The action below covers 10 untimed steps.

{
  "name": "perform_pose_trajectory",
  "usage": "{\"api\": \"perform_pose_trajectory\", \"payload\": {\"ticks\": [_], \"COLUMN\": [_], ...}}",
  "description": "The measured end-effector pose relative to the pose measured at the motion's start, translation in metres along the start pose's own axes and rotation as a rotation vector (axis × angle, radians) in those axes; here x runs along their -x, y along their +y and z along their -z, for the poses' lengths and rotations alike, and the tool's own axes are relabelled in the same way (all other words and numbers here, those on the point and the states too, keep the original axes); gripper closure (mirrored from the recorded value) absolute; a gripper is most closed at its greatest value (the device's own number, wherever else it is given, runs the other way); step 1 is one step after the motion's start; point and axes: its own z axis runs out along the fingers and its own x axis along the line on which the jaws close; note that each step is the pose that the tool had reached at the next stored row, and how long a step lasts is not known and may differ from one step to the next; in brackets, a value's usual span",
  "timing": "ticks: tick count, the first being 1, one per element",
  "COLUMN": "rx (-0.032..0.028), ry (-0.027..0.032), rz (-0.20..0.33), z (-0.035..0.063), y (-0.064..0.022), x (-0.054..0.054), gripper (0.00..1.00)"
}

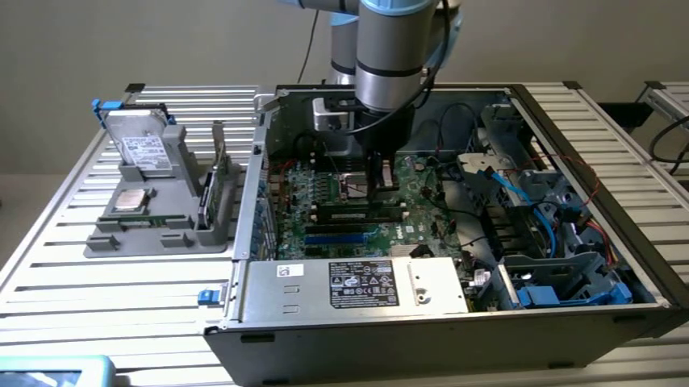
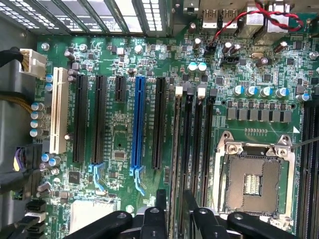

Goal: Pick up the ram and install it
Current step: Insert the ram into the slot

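Note:
The ram (image 1: 361, 216) stands on edge along a memory slot of the green motherboard (image 1: 415, 230) inside the open computer case. Its dark side with a pale label faces the exterior view. In the wrist view the ram (image 2: 175, 149) is a thin grey edge along the memory slot closest to the blue slot (image 2: 139, 124). My gripper (image 1: 377, 192) reaches down into the case right over it. The two black fingers (image 2: 161, 204) sit close on either side of the stick's edge, with the gripper (image 2: 174, 206) still part open.
The empty processor socket (image 2: 251, 179) lies beside the memory slots. Blue and black cables (image 1: 517, 201) and drive bays fill the case at the exterior view's right. At its left, a grey holder (image 1: 161, 234) carries a silver hard drive (image 1: 145, 149), a processor chip (image 1: 131, 200) and a green board (image 1: 215, 197).

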Motion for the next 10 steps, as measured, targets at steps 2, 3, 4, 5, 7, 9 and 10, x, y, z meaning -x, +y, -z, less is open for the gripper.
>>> {"api": "perform_pose_trajectory", "payload": {"ticks": [2, 3, 4, 5, 7, 9, 10], "rx": [0.0002, 0.0004, 0.0006, 0.0014, 0.0029, 0.0064, 0.0128], "ry": [0.0000, -0.0001, -0.0001, -0.0001, -0.0002, -0.0002, -0.0008], "rz": [0.000, 0.000, 0.000, 0.000, 0.000, 0.000, 0.001], "z": [0.0027, 0.0038, 0.0047, 0.0055, 0.0070, 0.0083, 0.0084], "y": [-0.0040, -0.0064, -0.0088, -0.0111, -0.0156, -0.0195, -0.0205], "x": [0.000, 0.000, -0.001, -0.001, -0.001, -0.001, -0.001], "gripper": [0.73, 0.73, 0.73, 0.73, 0.73, 0.73, 0.73]}}
